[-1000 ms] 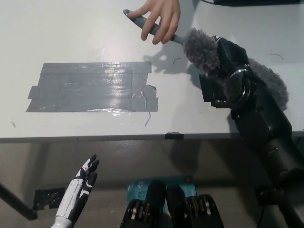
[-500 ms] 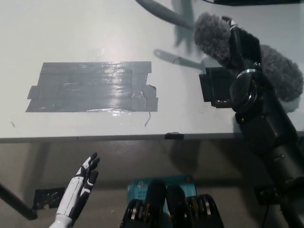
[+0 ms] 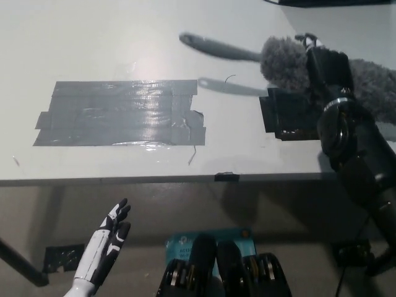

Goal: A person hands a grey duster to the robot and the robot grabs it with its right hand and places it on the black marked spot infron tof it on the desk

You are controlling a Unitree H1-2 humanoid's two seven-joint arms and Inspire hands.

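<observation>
My black right hand [image 3: 326, 69] is shut on the grey duster [image 3: 283, 62] at the right of the desk. It grips the fluffy head at its middle, so grey fluff shows on both sides of the hand. The duster's grey handle [image 3: 216, 47] sticks out to the left and is held above the desk, casting a shadow below it. A black square mark [image 3: 286, 116] lies on the desk just under and in front of the hand. My white left hand [image 3: 104, 245] rests open at the lower left, below the desk's front edge.
A large patch of grey tape strips [image 3: 120, 113] covers the middle-left of the white desk [image 3: 93, 37]. The desk's front edge [image 3: 185, 179] runs across the picture. A dark object edge [image 3: 334, 2] shows at the top right.
The person's hand has let go of the handle and left the view. My right hand has shifted right with the duster, and the handle now points left.
</observation>
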